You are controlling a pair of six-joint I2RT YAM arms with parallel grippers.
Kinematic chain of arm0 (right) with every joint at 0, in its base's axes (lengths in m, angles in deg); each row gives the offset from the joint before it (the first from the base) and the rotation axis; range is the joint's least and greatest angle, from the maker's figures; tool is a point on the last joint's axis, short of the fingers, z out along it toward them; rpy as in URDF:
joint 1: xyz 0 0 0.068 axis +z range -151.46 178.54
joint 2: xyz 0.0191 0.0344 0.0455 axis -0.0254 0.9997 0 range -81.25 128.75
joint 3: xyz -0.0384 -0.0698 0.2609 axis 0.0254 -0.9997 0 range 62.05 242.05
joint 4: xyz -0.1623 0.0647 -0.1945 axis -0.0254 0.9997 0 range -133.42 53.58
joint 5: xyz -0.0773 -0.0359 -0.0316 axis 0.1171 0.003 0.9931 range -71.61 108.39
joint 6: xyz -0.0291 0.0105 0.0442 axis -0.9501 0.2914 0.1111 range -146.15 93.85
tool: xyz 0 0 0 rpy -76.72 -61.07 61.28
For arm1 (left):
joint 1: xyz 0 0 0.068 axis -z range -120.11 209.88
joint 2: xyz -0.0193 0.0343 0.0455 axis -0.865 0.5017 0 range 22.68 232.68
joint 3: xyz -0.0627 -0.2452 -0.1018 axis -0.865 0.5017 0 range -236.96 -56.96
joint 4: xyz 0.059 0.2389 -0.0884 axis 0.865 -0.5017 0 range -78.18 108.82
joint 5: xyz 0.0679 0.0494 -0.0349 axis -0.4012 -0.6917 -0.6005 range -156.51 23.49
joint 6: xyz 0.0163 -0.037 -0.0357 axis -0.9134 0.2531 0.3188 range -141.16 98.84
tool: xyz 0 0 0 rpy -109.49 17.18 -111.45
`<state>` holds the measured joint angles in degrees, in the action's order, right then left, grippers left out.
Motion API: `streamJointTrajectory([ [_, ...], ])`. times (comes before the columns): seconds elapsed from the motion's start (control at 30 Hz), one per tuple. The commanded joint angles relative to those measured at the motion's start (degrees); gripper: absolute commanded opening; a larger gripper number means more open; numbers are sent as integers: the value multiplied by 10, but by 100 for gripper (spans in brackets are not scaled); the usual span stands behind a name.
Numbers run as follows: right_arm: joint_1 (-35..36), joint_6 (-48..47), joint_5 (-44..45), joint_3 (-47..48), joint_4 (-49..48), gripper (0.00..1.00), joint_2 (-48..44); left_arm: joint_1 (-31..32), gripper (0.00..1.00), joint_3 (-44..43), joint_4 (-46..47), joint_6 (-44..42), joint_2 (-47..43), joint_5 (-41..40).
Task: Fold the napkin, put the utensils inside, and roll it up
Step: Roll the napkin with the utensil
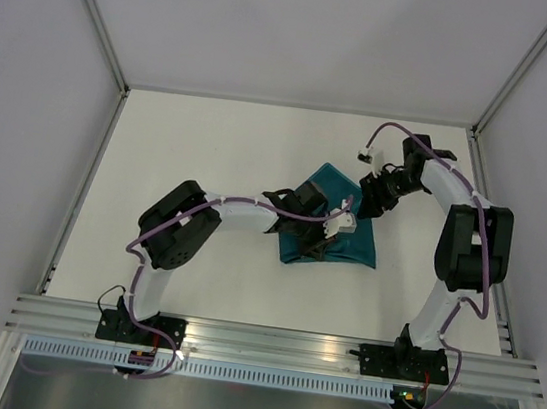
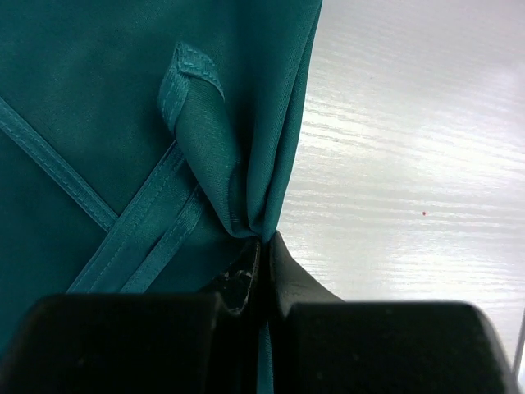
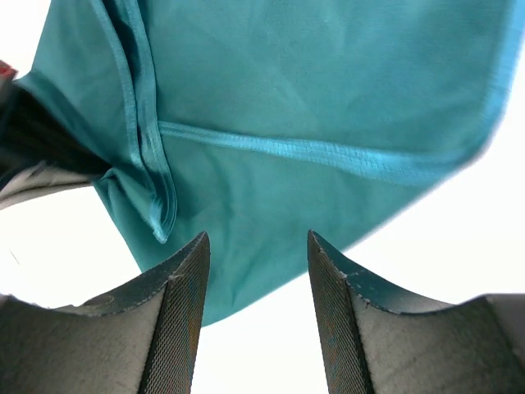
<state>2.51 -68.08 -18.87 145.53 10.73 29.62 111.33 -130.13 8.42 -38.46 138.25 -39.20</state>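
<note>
Grips the napkin (image 1: pixel 358 248) with the left gripper (image 1: pixel 311 242), low over the near part of the cloth, right of centre on the white table (image 1: pixel 212 136); reaches in from the left with the elbow bent and the wrist over the teal heap. In the left wrist view, pinches a bunched fold of the napkin (image 2: pixel 98 98) right at the tips of the left gripper (image 2: pixel 262 246) — jaws pressed together on the cloth, a thin strip of teal running down between them; shows hemmed edges crossing in diagonal bands left of the pinch, one small corner turned over above it, and bare table (image 2: pixel 410 164) to the right. Holds the right gripper (image 1: pixel 373 200) at the far right edge of the cloth, just beside its upper corner. In the right wrist view, presents the right gripper (image 3: pixel 258 242) with jaws well apart and nothing between the ribbed pads (image 3: pixel 184 320); looks onto the napkin (image 3: pixel 312 82) beyond the tips — layered, a stitched hem across it, a doubled fold hanging at the left; cannot tell whether the tips touch the cloth.
</note>
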Motion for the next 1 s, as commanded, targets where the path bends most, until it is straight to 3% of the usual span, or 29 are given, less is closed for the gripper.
streamJointTrajectory([
  [0.0, -14, -7, -41, -41, -54, 57, -72, -29, 2, -26, -50, 43, 43, 98],
  [0.27, -11, -68, -35, -184, -135, 59, -209, -93, 2, -65, -64, 83, 101, 234],
  [0.4, 24, -103, -6, -245, -173, 60, -261, -117, 2, -85, -82, 96, 125, 274],
  [0.7, 196, -89, 123, -394, -331, 62, -358, -147, 2, -135, -117, 121, 195, 353],
  [0.97, 291, -117, 216, -442, -428, 65, -337, -154, 2, -141, -127, 125, 227, 366],
])
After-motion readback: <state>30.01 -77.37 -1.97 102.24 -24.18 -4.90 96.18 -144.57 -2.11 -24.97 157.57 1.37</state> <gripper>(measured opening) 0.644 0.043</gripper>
